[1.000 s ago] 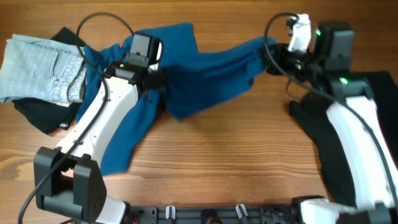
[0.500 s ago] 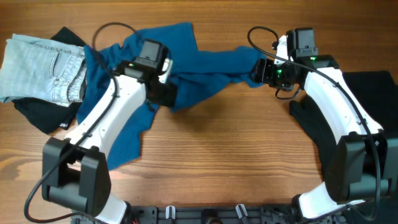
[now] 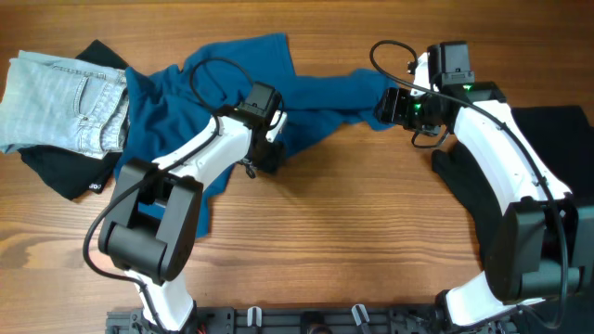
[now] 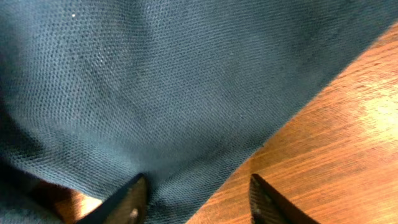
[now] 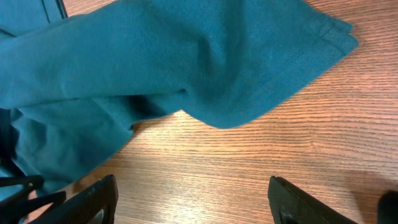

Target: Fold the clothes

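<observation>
The deep-blue shirt (image 3: 316, 93) lies rumpled across the far middle of the table, one sleeve (image 5: 205, 74) stretched to the right. My left gripper (image 3: 267, 156) sits low at the shirt's near edge. In the left wrist view its jaws (image 4: 199, 208) stand apart, with the shirt's hem (image 4: 186, 186) lying between them beside the left finger (image 4: 127, 202) and bare wood by the other. My right gripper (image 3: 386, 105) hovers at the sleeve's end, open wide (image 5: 199, 205) over bare wood, the sleeve apart from it. Pale jeans (image 3: 56, 102) lie far left on a black garment (image 3: 70, 172).
Another black garment (image 3: 548, 186) lies at the right edge, partly under my right arm. The shirt's lower tail (image 3: 181, 218) hangs toward the front left beneath my left arm. Wooden tabletop (image 3: 353, 232) fills the middle and front.
Both grippers have let go of the shirt and opened. The raised sleeve has settled onto the table. My left arm has moved right to the shirt's near edge, its jaws now wider.
</observation>
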You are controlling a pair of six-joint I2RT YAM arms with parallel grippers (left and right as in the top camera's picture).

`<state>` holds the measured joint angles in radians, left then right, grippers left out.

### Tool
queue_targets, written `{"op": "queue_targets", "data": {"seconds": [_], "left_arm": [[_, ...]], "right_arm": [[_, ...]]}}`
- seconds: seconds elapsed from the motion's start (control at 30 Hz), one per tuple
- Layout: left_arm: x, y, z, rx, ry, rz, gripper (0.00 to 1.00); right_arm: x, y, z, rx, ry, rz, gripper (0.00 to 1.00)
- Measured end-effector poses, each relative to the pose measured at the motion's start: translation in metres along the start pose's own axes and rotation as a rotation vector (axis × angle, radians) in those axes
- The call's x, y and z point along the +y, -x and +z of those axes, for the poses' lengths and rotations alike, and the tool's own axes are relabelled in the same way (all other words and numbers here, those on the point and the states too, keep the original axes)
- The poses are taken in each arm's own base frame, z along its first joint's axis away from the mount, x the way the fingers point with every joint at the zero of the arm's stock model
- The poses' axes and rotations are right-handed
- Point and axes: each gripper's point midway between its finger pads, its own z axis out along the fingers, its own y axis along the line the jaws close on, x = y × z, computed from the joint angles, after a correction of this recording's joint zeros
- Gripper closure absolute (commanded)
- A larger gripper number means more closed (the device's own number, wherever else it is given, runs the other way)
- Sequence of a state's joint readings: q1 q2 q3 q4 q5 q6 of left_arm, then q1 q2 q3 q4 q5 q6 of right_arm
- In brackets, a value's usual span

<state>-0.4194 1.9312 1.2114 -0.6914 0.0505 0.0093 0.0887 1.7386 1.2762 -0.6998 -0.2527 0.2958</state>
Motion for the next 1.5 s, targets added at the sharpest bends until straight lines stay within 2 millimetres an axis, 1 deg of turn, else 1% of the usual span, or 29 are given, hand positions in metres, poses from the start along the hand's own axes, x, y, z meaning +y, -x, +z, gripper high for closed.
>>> {"op": "queue_targets", "data": {"seconds": [0.07, 0.13, 0.2, 0.27, 0.33, 0.4, 0.47, 0.5, 0.53, 0.57, 0.6, 0.63, 0.67, 0.7, 0.8, 0.83, 0.87, 0.93, 0.97, 1.0, 1.07, 1.13, 1.2, 1.23, 1.3, 1.33, 1.4, 1.43, 1.5], "left_arm": [[-0.001, -0.004, 0.001, 0.016, -0.005, -0.009, 0.96], [-0.005, -0.017, 0.001, 0.074, -0.032, -0.020, 0.96], [-0.012, -0.043, -0.005, 0.187, -0.073, -0.040, 0.96], [-0.023, -0.064, -0.020, 0.300, -0.128, -0.063, 0.96], [-0.037, -0.072, -0.045, 0.368, -0.193, -0.085, 0.96], [-0.054, -0.062, -0.076, 0.351, -0.269, -0.079, 0.96], [-0.075, -0.045, -0.110, 0.272, -0.328, -0.021, 0.95], [-0.089, -0.033, -0.133, 0.191, -0.350, 0.036, 0.87], [-0.100, -0.026, -0.149, 0.123, -0.350, 0.088, 0.84], [-0.106, -0.023, -0.162, 0.068, -0.330, 0.126, 0.82], [-0.109, -0.021, -0.169, 0.036, -0.305, 0.151, 0.82], [-0.110, -0.021, -0.175, 0.006, -0.254, 0.167, 0.82], [-0.106, -0.020, -0.175, -0.004, -0.213, 0.164, 0.82], [-0.098, -0.019, -0.173, -0.011, -0.162, 0.144, 0.82], [-0.053, -0.007, -0.165, -0.035, 0.057, 0.007, 0.62], [-0.038, -0.004, -0.165, -0.047, 0.113, -0.044, 0.58], [-0.021, -0.001, -0.166, -0.062, 0.163, -0.102, 0.58], [0.011, 0.004, -0.170, -0.090, 0.228, -0.223, 0.54], [0.034, 0.005, -0.173, -0.100, 0.259, -0.301, 0.48], [0.050, 0.004, -0.176, -0.106, 0.279, -0.354, 0.46], [0.092, 0.000, -0.186, -0.131, 0.298, -0.510, 0.42], [0.131, -0.010, -0.198, -0.160, 0.296, -0.647, 0.41], [0.159, -0.021, -0.209, -0.182, 0.264, -0.755, 0.41], [0.170, -0.028, -0.214, -0.192, 0.234, -0.803, 0.41], [0.181, -0.035, -0.217, -0.195, 0.189, -0.850, 0.40], [0.185, -0.037, -0.217, -0.195, 0.162, -0.869, 0.39], [0.190, -0.041, -0.218, -0.198, 0.124, -0.893, 0.37], [0.191, -0.041, -0.218, -0.199, 0.111, -0.893, 0.37], [0.188, -0.040, -0.218, -0.200, 0.093, -0.875, 0.36]], "right_arm": [[-0.001, 0.001, 0.000, -0.003, -0.007, 0.004, 0.20], [-0.005, 0.002, 0.000, -0.010, -0.030, 0.016, 0.19], [-0.012, 0.004, 0.000, -0.023, -0.069, 0.030, 0.19], [-0.019, 0.006, -0.001, -0.036, -0.104, 0.054, 0.19], [-0.027, 0.010, -0.003, -0.052, -0.128, 0.081, 0.19], [-0.037, 0.014, -0.005, -0.067, -0.147, 0.119, 0.19], [-0.047, 0.019, -0.008, -0.084, -0.156, 0.154, 0.20], [-0.052, 0.023, -0.010, -0.097, -0.155, 0.164, 0.20], [-0.054, 0.025, -0.011, -0.103, -0.146, 0.165, 0.20], [-0.053, 0.026, -0.011, -0.103, -0.127, 0.150, 0.23], [-0.049, 0.026, -0.011, -0.094, -0.095, 0.131, 0.27], [-0.042, 0.023, -0.010, -0.073, -0.055, 0.112, 0.28], [-0.036, 0.018, -0.008, -0.050, -0.024, 0.097, 0.28], [-0.030, 0.012, -0.007, -0.023, 0.009, 0.083, 0.28], [0.003, -0.013, 0.004, 0.084, 0.116, 0.018, 0.26], [0.017, -0.020, 0.009, 0.109, 0.142, -0.015, 0.25], [0.030, -0.026, 0.013, 0.124, 0.159, -0.051, 0.25], [0.064, -0.041, 0.023, 0.152, 0.205, -0.137, 0.25], [0.084, -0.050, 0.029, 0.161, 0.226, -0.187, 0.25], [0.099, -0.056, 0.033, 0.165, 0.241, -0.220, 0.25], [0.138, -0.073, 0.044, 0.163, 0.278, -0.291, 0.25], [0.170, -0.085, 0.054, 0.141, 0.306, -0.335, 0.25], [0.194, -0.092, 0.066, 0.101, 0.313, -0.359, 0.25], [0.203, -0.098, 0.076, 0.088, 0.303, -0.361, 0.23], [0.213, -0.107, 0.094, 0.077, 0.286, -0.364, 0.22], [0.219, -0.110, 0.109, 0.055, 0.281, -0.366, 0.22], [0.227, -0.114, 0.129, 0.026, 0.286, -0.381, 0.21], [0.229, -0.116, 0.135, 0.017, 0.288, -0.387, 0.22], [0.239, -0.113, 0.137, -0.023, 0.307, -0.400, 0.22]]}}
